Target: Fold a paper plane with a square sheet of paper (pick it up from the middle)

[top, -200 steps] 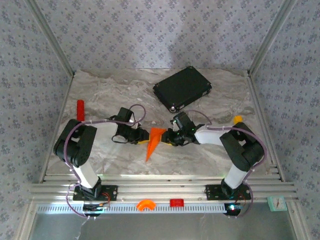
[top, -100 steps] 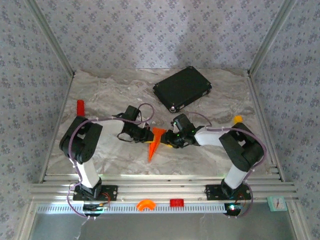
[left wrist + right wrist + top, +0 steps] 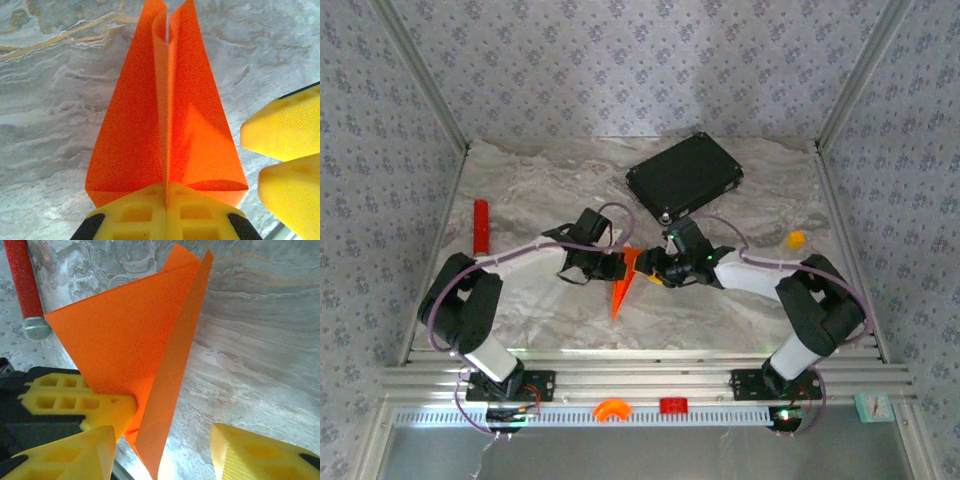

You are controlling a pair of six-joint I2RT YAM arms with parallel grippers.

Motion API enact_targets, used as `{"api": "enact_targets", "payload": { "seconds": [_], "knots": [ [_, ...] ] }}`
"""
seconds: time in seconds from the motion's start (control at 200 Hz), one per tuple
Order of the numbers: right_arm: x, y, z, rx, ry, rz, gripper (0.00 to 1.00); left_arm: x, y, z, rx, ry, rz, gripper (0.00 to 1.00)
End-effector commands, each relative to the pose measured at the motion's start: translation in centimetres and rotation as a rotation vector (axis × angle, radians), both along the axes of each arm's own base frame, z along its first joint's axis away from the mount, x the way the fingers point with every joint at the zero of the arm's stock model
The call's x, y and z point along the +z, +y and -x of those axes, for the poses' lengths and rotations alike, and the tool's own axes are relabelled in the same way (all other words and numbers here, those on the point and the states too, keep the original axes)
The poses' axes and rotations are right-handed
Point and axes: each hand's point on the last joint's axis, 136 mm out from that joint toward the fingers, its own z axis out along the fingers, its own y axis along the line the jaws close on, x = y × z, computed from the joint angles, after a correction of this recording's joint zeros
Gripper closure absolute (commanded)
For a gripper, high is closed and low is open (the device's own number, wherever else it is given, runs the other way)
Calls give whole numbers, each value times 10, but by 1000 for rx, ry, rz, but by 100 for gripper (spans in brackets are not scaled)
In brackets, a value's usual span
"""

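Note:
The square sheet of paper now stands as the paper plane (image 3: 622,285), a narrow orange dart with its tip toward the near edge. In the left wrist view the paper plane (image 3: 135,130) spreads two wings from a centre fold, and my left gripper (image 3: 166,189) is shut on that fold at the wide tail end. My left gripper (image 3: 612,268) meets it from the left. My right gripper (image 3: 649,268) stands open just to the right. One wing edge of the plane (image 3: 170,385) hangs between the right gripper's (image 3: 165,455) parted fingers, touching neither.
A black flat case (image 3: 685,177) lies at the back right of centre. A red cylinder (image 3: 480,226) rests at the left edge, and a small orange-yellow lump (image 3: 796,240) at the right. The front rail carries an orange arc (image 3: 612,409) and a red block (image 3: 672,405).
My left gripper has shut on the plane's centre fold and its arm has stretched toward the middle. My right gripper has opened and let go of the plane.

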Motion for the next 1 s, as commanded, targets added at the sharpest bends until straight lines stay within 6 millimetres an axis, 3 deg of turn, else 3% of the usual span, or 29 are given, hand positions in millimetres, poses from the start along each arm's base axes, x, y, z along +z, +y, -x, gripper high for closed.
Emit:
{"api": "enact_targets", "payload": {
  "seconds": [0.0, 0.115, 0.25, 0.305, 0.475, 0.994],
  "knots": [
    [-9, 10, 0, 1, 44, 18, 46, 11, 8, -2, -2, -55, -64, 99],
    [-18, 13, 1, 13, 73, 48, 54, 9, 11, 0, -1, -58, -89, 98],
    [-26, 14, 2, 13, 94, 48, 77, 9, 13, 3, -2, -55, -97, 87],
    [-26, 14, 2, 9, 95, 38, 83, 8, 13, 6, -8, -43, -93, 84],
    [-30, 16, 3, 13, 104, 31, 86, 0, 12, 18, -36, 10, -82, 73],
    [-38, 15, 5, 11, 118, 39, 87, -20, 12, 33, -42, 79, -136, 64]
  ]
}}
